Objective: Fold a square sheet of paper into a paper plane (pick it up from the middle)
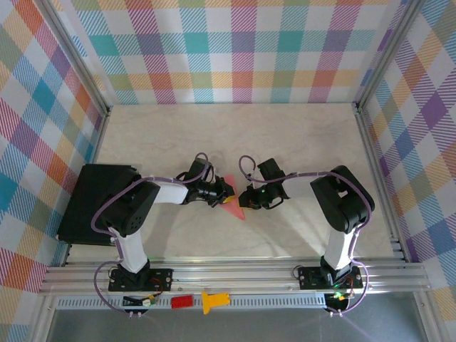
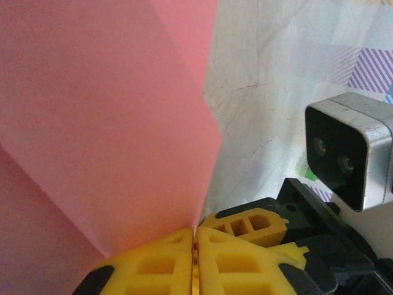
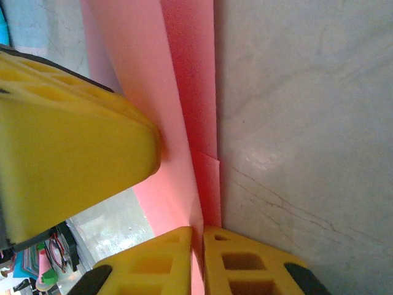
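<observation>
Left wrist view first: we see the left claw [image 2: 195,239] with its two yellow fingers [image 2: 153,267] pressed together, their tips nipping the lower edge of the pink paper [image 2: 110,123], which rises from the pinch as a broad folded sheet with a slanting crease; just right of that pinch sits a yellow finger of the other arm and, above it, the right wrist camera [image 2: 349,153] over the pale marbled desk [image 2: 264,74]; from the right wrist we see the right claw [image 3: 202,246] likewise closed, a narrow strip of the paper caught between its fingertips, layered folds running straight up from the grip, the desk to the right and one large yellow finger of the left claw just beside the paper on the left; from the top we find both claws meeting near the middle of the desk, tips close together, the paper showing as a small pointed pink wedge between and just below them; a black box [image 1: 96,203] sits at the desk's left side, well apart; on the near rail lie a small red block [image 1: 182,301] and a yellow piece [image 1: 214,301], side by side.
</observation>
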